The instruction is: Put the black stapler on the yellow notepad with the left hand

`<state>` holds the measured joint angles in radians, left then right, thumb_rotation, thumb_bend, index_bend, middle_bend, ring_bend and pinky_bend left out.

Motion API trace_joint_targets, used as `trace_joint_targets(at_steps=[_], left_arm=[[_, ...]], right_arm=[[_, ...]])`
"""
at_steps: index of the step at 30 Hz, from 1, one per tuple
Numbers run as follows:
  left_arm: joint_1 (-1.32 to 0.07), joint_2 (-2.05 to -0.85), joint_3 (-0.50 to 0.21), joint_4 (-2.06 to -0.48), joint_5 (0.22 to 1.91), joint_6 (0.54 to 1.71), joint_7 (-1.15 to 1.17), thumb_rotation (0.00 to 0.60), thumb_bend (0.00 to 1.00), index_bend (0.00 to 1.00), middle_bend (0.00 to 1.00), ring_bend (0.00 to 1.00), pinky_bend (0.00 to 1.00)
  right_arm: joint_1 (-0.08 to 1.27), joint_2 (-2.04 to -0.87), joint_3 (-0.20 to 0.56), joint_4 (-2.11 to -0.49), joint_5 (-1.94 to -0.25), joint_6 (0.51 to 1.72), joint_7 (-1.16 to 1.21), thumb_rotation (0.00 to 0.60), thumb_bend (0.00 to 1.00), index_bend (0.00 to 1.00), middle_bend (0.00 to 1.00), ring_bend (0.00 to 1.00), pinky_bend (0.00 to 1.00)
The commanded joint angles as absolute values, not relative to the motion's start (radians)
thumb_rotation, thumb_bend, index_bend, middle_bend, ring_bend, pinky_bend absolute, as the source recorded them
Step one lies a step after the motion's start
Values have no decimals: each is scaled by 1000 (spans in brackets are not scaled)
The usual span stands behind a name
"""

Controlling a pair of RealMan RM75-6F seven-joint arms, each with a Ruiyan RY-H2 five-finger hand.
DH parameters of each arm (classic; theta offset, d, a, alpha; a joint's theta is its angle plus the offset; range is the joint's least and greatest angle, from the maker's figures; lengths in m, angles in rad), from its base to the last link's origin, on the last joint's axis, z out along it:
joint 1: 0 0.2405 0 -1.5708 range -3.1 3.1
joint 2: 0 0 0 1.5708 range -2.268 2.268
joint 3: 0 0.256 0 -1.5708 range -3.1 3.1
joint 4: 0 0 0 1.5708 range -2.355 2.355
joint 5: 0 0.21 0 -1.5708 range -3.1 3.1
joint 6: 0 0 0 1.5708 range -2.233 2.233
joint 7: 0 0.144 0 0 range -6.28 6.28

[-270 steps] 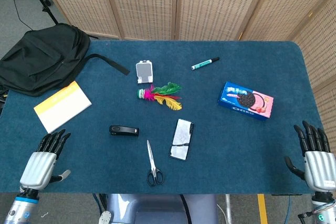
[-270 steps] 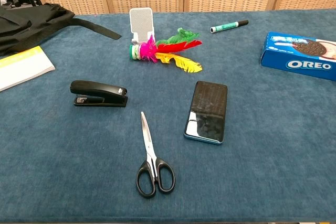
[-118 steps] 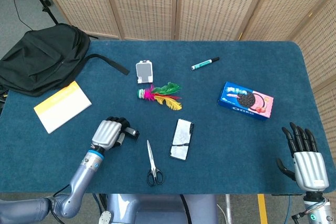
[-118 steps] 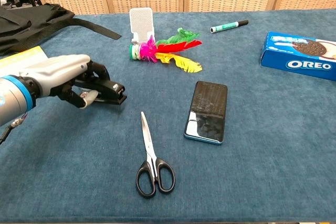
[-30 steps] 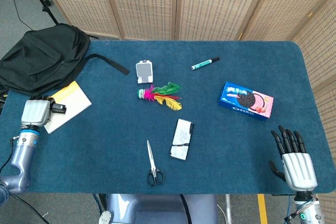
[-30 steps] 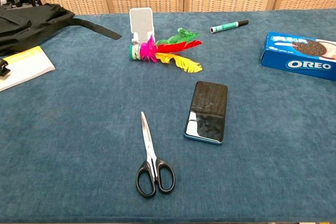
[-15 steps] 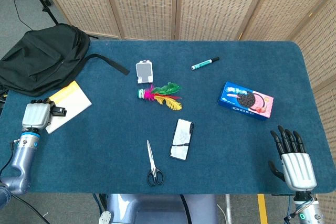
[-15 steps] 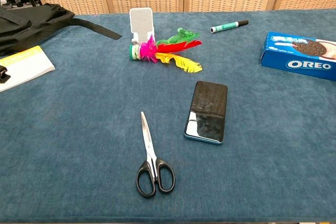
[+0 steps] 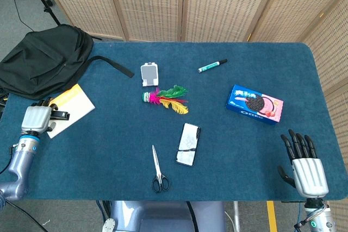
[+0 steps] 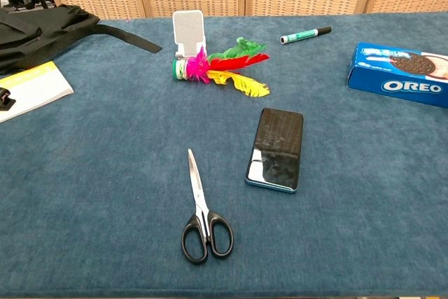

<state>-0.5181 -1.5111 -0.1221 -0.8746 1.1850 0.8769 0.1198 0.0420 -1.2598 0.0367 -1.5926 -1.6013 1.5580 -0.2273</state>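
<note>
- The left hand (image 9: 36,118) sits at the table's left edge, over the near corner of the yellow notepad (image 9: 69,107), with its fingers curled around the black stapler (image 9: 58,116).
- The stapler's front end pokes out to the right of the hand and lies over the notepad's white lower part; in the chest view only its tip (image 10: 5,98) shows at the left border, touching the notepad (image 10: 35,87).
- The right hand (image 9: 307,168) hovers over the table's near right corner, fingers spread and straight, holding nothing.
- A black backpack (image 9: 46,58) lies just behind the notepad.
- Mid-table are a white phone stand (image 10: 187,31), a feather shuttlecock (image 10: 220,62), a smartphone (image 10: 276,149) and scissors (image 10: 201,213).
- A green marker (image 10: 305,34) and an Oreo box (image 10: 404,75) lie to the right.
</note>
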Motion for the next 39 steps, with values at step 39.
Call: trace_joint_targets(at_steps=[39], left_arm=[[-320,-1098,-59,-1846,1372,1231,98,600,95,0,0,0,144]], right_arm=[[43,-1252,28,-1594,-1628,1568,-195,600,315,67,0,0,0]])
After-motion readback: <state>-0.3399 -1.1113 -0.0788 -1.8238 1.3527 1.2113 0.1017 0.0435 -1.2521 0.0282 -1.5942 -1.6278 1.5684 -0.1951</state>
